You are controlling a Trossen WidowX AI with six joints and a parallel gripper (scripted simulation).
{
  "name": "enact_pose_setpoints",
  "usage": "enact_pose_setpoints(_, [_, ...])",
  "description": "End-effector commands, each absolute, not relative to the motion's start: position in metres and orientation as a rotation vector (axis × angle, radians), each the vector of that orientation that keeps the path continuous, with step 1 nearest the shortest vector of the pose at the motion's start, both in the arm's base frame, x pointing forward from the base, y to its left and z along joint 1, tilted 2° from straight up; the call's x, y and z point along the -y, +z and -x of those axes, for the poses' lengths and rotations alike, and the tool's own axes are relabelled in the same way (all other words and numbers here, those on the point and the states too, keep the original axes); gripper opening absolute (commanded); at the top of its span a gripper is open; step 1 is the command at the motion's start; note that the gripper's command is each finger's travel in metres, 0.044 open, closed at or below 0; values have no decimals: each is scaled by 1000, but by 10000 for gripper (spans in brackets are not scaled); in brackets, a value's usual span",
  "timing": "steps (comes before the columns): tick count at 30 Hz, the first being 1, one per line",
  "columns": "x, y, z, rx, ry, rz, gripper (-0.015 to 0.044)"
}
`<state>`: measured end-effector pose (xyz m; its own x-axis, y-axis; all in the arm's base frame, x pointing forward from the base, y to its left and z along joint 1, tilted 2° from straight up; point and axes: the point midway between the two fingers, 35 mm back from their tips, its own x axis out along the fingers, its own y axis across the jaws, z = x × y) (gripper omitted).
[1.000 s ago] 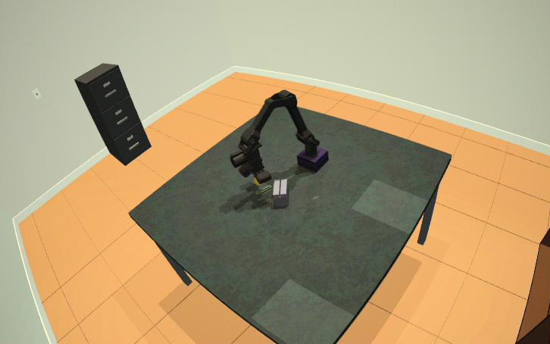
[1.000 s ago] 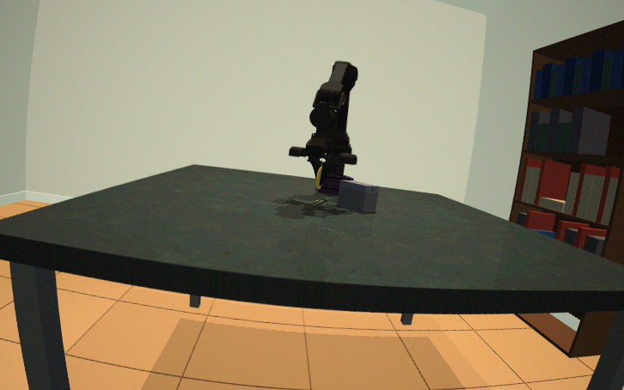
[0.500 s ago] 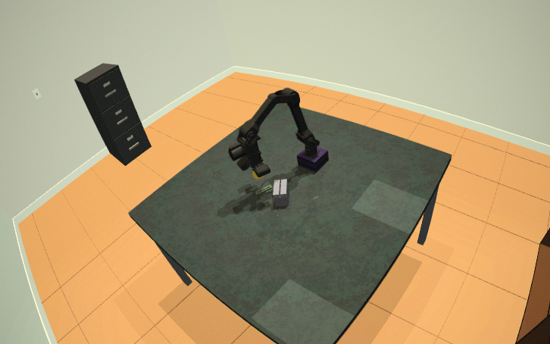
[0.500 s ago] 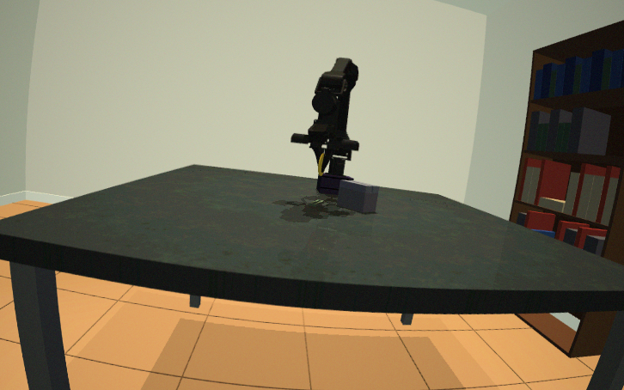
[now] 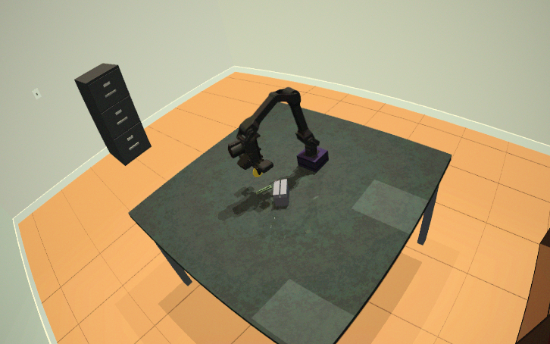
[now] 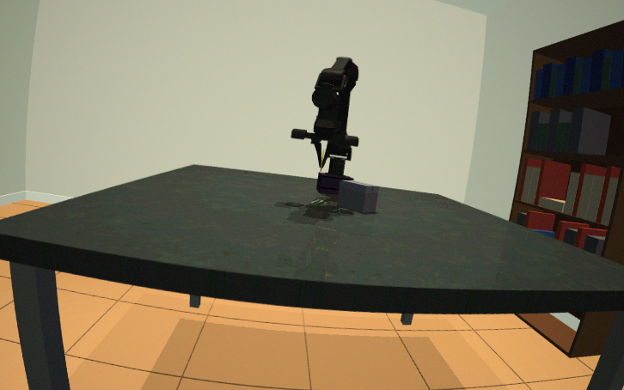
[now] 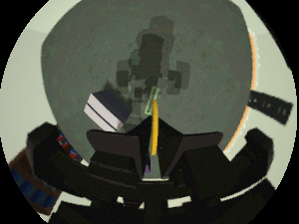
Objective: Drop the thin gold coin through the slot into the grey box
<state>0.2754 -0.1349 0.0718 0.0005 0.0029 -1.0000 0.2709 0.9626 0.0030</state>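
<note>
Clenched on the coin, the tool hangs above the desk with its fingers pointing down. In the wrist view the coin shows edge-on as a thin yellow strip pinched between the two dark fingers, sticking out past their tips. From the side the coin is a narrow gold sliver under the tool, well clear of the desk top.

Below and a little to one side lies the small green holder, flat on the desk with nothing standing in it; in the wrist view it sits just past the coin's far end. Just beside the holder stands the grey box, its lid marked by a dark slot running along its length. The box appears at the left of the coin in the wrist view, and the coin is not over the slot.

The arm arches up from its purple base, which stands behind the box. Beyond the desk are a black filing cabinet near the wall and a bookshelf with red and blue books.
</note>
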Motion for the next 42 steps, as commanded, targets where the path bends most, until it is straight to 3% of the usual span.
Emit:
enact_pose_setpoints(1, [136, 72, -274, -1569, -122, -122, 0])
enact_pose_setpoints(21, [139, 73, -270, -1537, 393, 392, 0])
enact_pose_setpoints(42, [100, 73, -282, -1534, 400, 395, 0])
